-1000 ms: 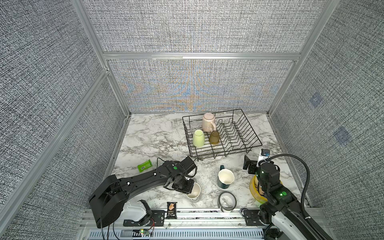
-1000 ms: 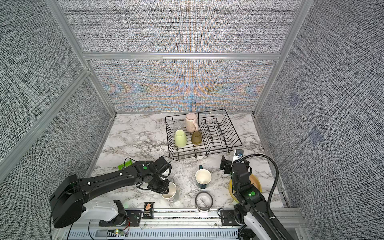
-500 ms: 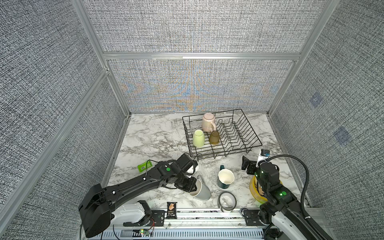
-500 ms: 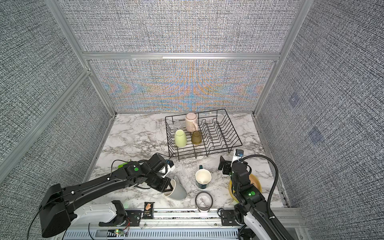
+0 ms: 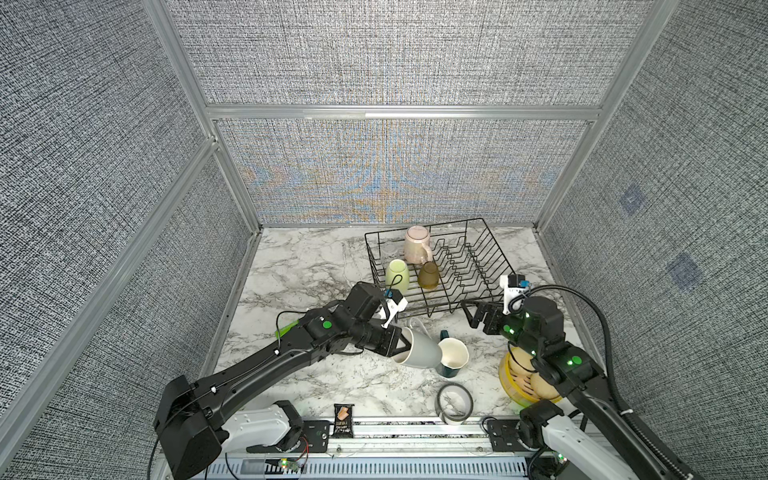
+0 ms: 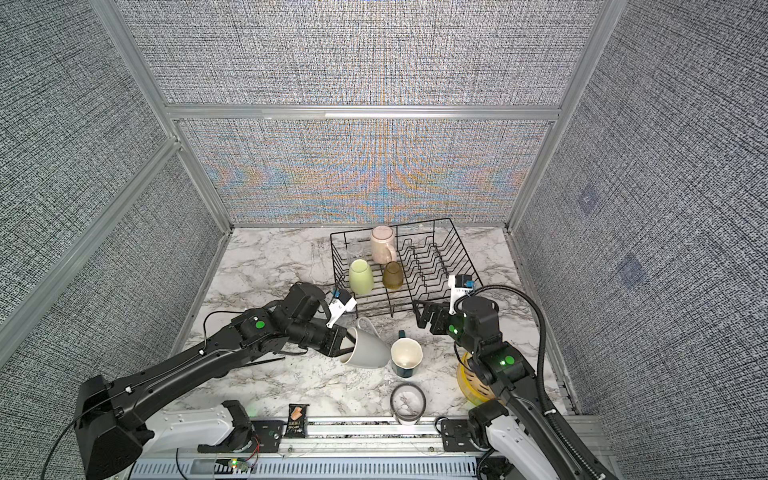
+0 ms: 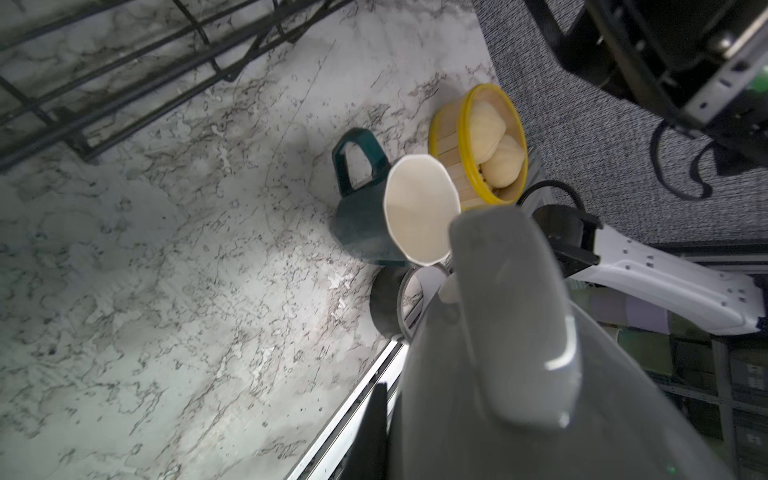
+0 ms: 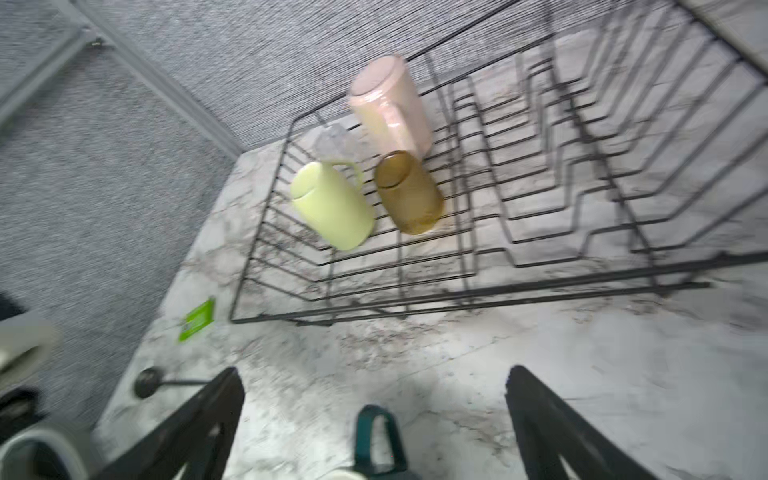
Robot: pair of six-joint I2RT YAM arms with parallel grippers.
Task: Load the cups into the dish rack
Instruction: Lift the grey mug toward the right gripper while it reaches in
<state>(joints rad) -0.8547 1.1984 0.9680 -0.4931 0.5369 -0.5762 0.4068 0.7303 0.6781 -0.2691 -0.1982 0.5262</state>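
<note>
Pinching grey mug (image 5: 422,351) rim with my left gripper (image 5: 401,345), jaws pressed on wall; mug tipped sideways before dish rack (image 5: 461,270) front edge, long axis along that edge. Right gripper (image 5: 477,318) spread, nearer dark teal mug (image 5: 451,362), also before rack.

Right wrist cam was smeary: the rack (image 8: 478,293) was blurred and ran off the frame, teal mug (image 8: 374,412) cropped to mostly handle. Left wrist, the grey mug (image 7: 519,353) half hid the tape ring (image 7: 384,307). In both top views the right arm covered part of the bun basket (image 5: 505,374).
</note>
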